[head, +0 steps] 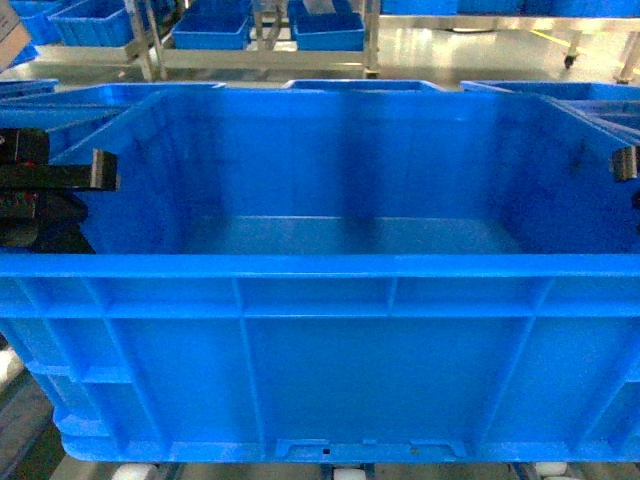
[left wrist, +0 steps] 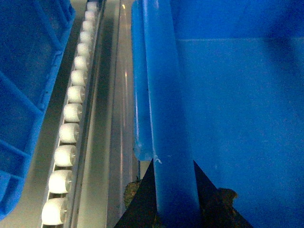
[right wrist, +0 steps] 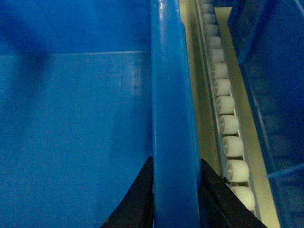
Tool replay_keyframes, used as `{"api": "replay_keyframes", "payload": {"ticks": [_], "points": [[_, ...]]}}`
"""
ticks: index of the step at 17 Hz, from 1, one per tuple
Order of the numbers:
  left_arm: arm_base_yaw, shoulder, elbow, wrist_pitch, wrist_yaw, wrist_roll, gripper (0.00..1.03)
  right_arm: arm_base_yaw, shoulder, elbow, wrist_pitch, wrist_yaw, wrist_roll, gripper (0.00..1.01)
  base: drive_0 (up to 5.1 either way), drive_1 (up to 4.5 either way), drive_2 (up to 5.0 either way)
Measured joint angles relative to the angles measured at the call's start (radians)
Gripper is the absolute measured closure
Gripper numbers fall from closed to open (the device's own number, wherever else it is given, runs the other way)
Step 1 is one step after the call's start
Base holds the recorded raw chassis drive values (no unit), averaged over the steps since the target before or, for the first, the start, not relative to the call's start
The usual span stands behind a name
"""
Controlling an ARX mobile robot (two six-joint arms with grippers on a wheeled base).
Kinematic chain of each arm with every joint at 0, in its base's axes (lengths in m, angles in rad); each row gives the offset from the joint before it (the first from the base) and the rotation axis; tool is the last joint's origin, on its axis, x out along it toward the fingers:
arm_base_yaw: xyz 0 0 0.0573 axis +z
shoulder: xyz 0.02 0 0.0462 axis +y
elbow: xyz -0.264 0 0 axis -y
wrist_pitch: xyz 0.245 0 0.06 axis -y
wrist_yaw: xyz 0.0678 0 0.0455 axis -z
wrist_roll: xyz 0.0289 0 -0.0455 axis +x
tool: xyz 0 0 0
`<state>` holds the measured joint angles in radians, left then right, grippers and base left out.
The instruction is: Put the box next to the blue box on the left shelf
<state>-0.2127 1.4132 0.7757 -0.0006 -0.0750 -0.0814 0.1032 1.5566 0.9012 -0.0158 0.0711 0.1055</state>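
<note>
The box, a large open-topped bright-blue crate, fills the head view, empty inside. My left gripper is shut on its left rim and my right gripper on its right rim. In the left wrist view the rolled rim runs between the black jaws of the left gripper. The right gripper clamps the opposite rim the same way. White rollers of the left shelf lie beside the box, and another blue box stands past them. I cannot tell whether the held box touches the rollers.
A roller track and a further blue crate wall flank the box's right side. Rollers show under its front edge. Behind it are more blue crates and a metal rack holding blue bins.
</note>
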Motion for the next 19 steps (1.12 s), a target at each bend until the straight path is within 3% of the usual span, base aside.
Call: {"api": "replay_keyframes", "payload": {"ticks": [13, 16, 18, 19], "points": [[0.035, 0.046, -0.024, 0.037, 0.005, -0.013, 0.95, 0.009, 0.022, -0.005, 0.026, -0.008, 0.006, 0.83, 0.0, 0.0, 0.0], [0.075, 0.051, -0.005, 0.032, 0.011, 0.045, 0.95, 0.042, 0.047, -0.016, 0.019, 0.006, 0.046, 0.83, 0.0, 0.0, 0.0], [0.077, 0.052, -0.006, 0.039, 0.019, 0.051, 0.95, 0.042, 0.046, -0.016, 0.021, 0.008, 0.05, 0.83, 0.0, 0.0, 0.0], [0.066, 0.052, -0.018, 0.072, 0.028, 0.071, 0.88, 0.042, 0.045, -0.021, 0.043, 0.006, 0.043, 0.75, 0.0, 0.0, 0.0]]}}
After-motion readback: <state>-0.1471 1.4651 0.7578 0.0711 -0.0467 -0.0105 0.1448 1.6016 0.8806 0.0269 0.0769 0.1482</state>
